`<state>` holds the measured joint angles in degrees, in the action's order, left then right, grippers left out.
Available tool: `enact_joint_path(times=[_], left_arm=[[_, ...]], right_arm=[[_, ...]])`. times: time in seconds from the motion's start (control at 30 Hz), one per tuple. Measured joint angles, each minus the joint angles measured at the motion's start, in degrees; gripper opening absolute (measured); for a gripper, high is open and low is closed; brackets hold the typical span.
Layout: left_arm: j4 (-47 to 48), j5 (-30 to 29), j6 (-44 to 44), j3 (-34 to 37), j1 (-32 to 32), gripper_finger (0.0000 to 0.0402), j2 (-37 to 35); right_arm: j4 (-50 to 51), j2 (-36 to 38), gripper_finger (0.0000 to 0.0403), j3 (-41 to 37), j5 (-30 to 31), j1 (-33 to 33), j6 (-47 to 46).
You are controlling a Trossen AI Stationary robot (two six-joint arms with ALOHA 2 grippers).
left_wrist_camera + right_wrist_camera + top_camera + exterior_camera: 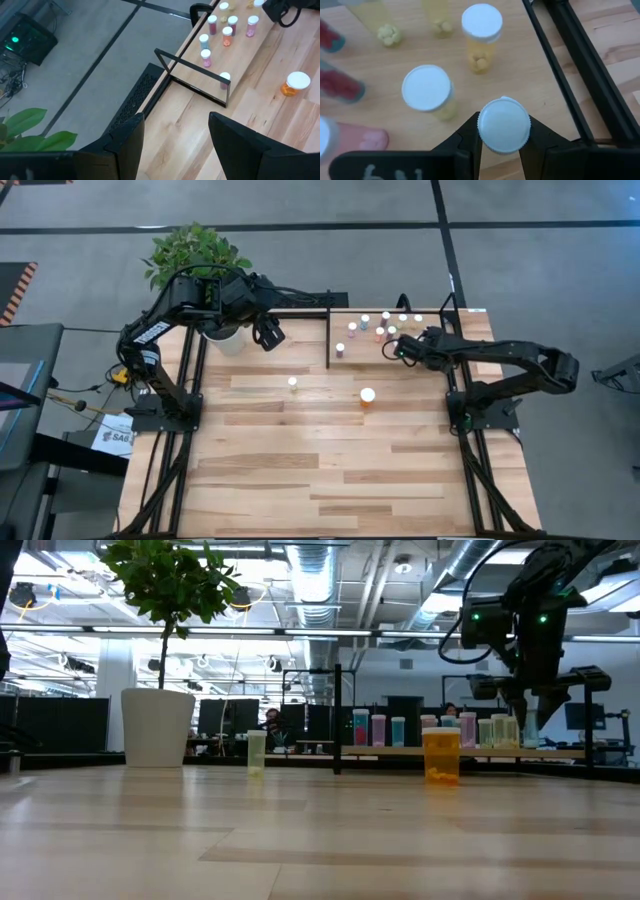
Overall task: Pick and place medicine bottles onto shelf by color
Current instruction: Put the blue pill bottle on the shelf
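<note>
Plank tabletop [300, 470] is seen from above, the shelf [440, 355] at upper right. Over it the right gripper [503, 131] is closed on a white-capped bottle [503, 125]. The left gripper [268, 335], fingers spread and empty, is held at upper centre beside the plant pot [222, 337].

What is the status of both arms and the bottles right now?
Right tool over the shelf, shut on a white-capped bottle. Left tool open, waiting near the plant pot. Two bottles left on the table. Nothing blocking.
</note>
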<state>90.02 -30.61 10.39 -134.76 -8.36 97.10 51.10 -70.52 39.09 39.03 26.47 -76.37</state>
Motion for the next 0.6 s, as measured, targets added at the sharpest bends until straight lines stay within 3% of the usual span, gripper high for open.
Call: enact_joint_path(times=[0.37, 0.6], left_arm=[[0.00, 0.00, 0.04, 0.00, 0.00, 0.0210, 0.00], [0.00, 0.00, 0.11, 0.00, 0.00, 0.0210, 0.00]], right_arm=[[-0.22, 0.02, 0.0115, 0.00, -0.02, 1.45, 0.37], [-0.41, 0.02, 0.0161, 0.00, -0.04, 1.45, 0.47]])
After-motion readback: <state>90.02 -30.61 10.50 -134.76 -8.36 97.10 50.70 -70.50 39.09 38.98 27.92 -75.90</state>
